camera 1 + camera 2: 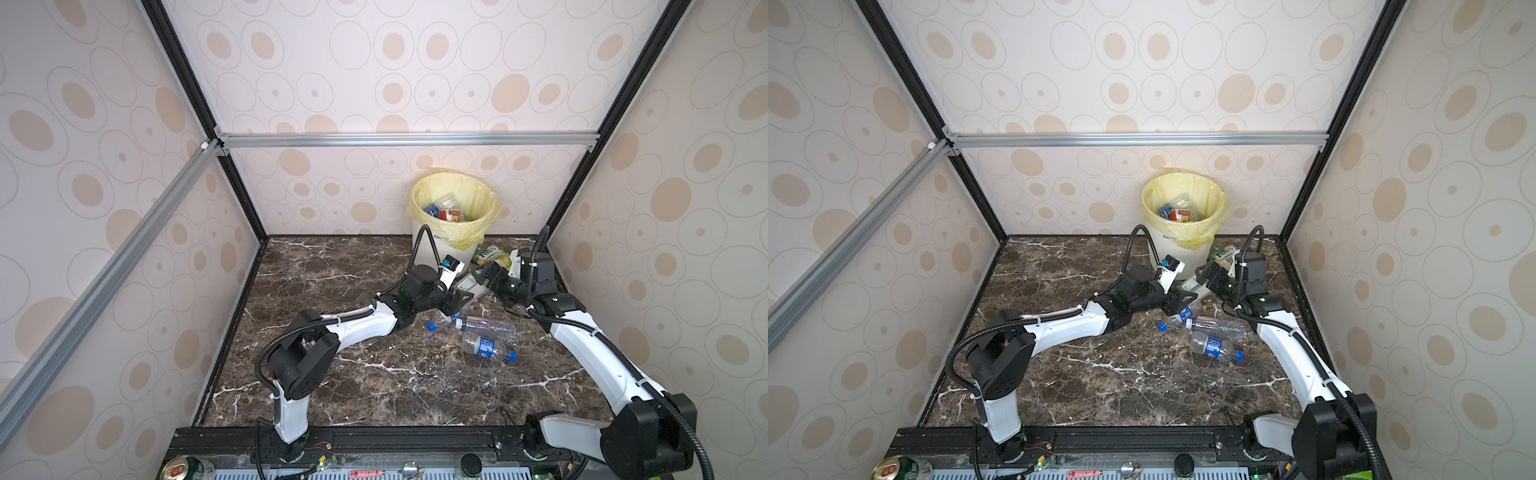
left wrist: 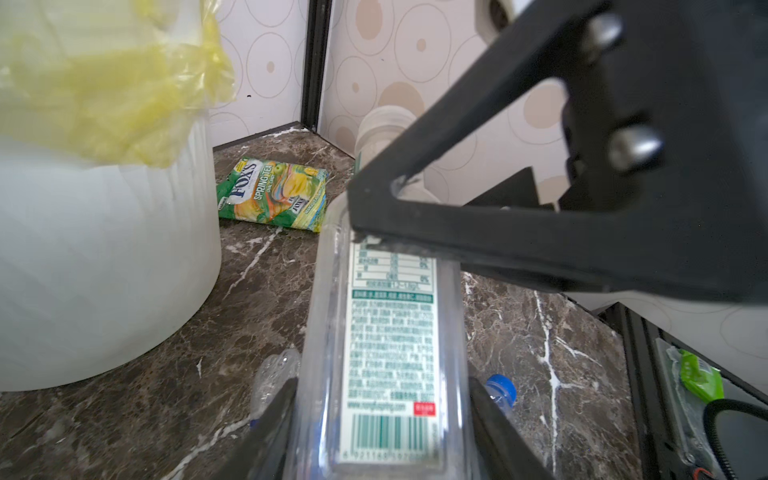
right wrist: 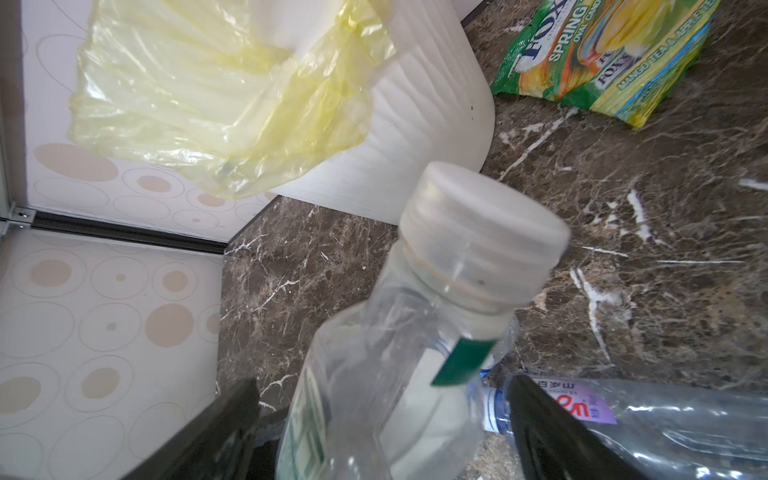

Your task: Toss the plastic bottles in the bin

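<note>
One clear bottle (image 2: 390, 332): left claw (image 2: 382, 384) clamps it, right claw (image 3: 382, 384) gapes wide around it.

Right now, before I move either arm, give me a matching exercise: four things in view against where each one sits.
Things:
1. white-capped clear bottle
2. Fox's candy packet
3. blue-labelled bottle
4. green drink can

Places:
A. lying loose on the marble table
B. beyond the table's near edge
C. clamped in the left gripper
D. flat beside the bin, in the far right corner

Pairs: 1-C, 2-D, 3-A, 4-B
</note>
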### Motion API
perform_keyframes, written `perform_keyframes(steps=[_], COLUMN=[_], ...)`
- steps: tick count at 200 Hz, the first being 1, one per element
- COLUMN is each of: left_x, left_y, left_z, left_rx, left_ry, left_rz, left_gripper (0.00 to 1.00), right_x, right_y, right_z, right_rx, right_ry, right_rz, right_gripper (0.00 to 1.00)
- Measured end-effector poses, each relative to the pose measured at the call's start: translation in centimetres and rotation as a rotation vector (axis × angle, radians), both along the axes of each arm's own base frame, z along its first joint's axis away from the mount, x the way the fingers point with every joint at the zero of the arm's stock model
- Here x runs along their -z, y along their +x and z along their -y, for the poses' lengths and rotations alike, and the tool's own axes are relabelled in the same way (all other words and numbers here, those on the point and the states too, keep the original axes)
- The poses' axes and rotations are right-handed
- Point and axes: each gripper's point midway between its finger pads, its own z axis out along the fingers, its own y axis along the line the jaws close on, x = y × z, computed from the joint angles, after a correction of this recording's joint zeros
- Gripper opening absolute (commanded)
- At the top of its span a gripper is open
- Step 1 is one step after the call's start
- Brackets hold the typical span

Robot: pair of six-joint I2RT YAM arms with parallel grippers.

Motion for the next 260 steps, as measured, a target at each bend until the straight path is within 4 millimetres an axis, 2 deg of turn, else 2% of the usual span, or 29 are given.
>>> perform_keyframes(steps=[21,35,65,100,118,129,177,204,227,260], left_x=[-1.3,-1.6,-1.7,-2.0,-2.7,-3.4,-8.9,-10.9,-11.7,-12.3], left_y=[-0.5,-0.7,-0.8,-0.8,-0.8,-0.8,-1.2,-1.1,-1.0,-0.8], left_z=[0.3,0.3,0.4,0.2,-0.4,-0.9,-3.4,-4.5,-5.3,-6.2], left_rx=[0.008,0.011,0.009,-0.003,-0.022,-0.037,-0.100,-0.135,-0.165,-0.200], left_ry=[-0.030,-0.037,-0.046,-0.046,-0.044,-0.040,-0.060,-0.051,-0.038,-0.019], left_rz=[0.011,0.012,0.002,0.007,0.024,0.040,0.148,0.194,0.222,0.245], left_gripper=[0.47,0.48,0.57,0.80,0.94,0.99,0.99,0.99,0.99,0.99], right_x=[0.2,-0.2,-0.7,-1.0,-2.2,-3.9,-14.0,-20.0,-25.3,-32.4], right_y=[0.0,0.1,0.5,0.5,0.7,1.2,4.2,5.5,5.4,4.2], right_z=[-0.3,-0.6,-0.6,-0.4,0.0,0.2,1.7,2.7,3.6,4.5], right_rx=[0.001,-0.003,0.012,0.009,0.015,0.018,0.063,0.104,0.143,0.194], right_ry=[0.034,0.053,0.089,0.075,0.039,0.013,-0.116,-0.194,-0.243,-0.277], right_rz=[-0.005,0.008,0.019,0.021,0.033,0.069,0.282,0.405,0.525,0.698], right_gripper=[0.87,0.77,0.60,0.51,0.49,0.48,0.48,0.48,0.48,0.50])
